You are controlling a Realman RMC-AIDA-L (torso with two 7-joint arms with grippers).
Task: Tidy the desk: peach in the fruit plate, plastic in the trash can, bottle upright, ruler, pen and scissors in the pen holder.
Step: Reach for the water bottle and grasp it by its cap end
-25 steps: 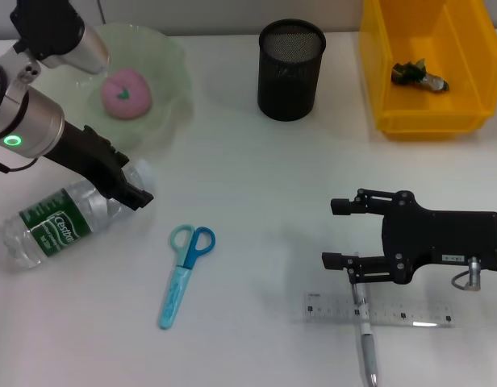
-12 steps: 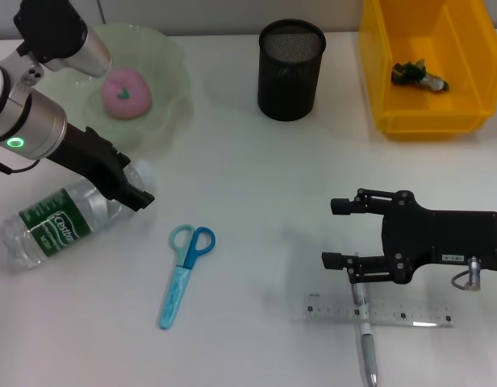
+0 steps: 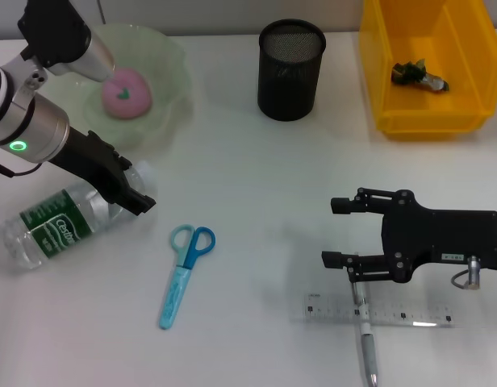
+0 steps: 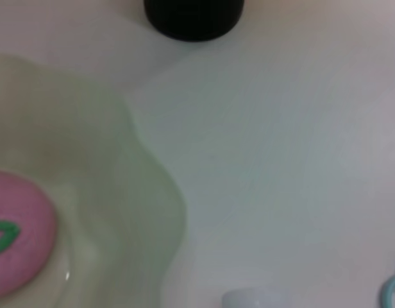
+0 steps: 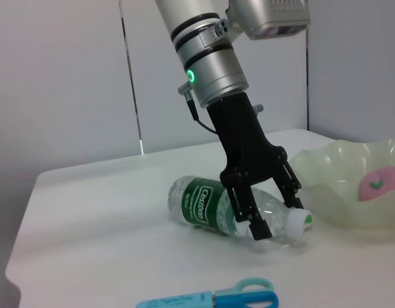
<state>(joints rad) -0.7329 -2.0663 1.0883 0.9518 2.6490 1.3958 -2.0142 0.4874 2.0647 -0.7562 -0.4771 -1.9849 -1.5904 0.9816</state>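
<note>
A clear plastic bottle (image 3: 59, 223) with a green label lies on its side at the left; it also shows in the right wrist view (image 5: 207, 204). My left gripper (image 3: 133, 184) is open, its fingers (image 5: 258, 228) straddling the bottle's shoulder by the white cap (image 5: 301, 222). The pink peach (image 3: 126, 93) sits in the green fruit plate (image 3: 169, 60). Blue scissors (image 3: 184, 274), a clear ruler (image 3: 394, 310) and a pen (image 3: 365, 339) lie on the desk. My right gripper (image 3: 339, 234) is open, just above the ruler and pen. The plastic (image 3: 419, 75) lies in the yellow bin (image 3: 430, 121).
The black mesh pen holder (image 3: 290, 68) stands at the back centre, between the plate and the bin. The left wrist view shows the plate's rim (image 4: 140, 192), the peach (image 4: 18, 234) and the pen holder's base (image 4: 194, 16).
My left arm has shifted slightly down over the bottle. The bottle has barely moved. The right arm has not moved.
</note>
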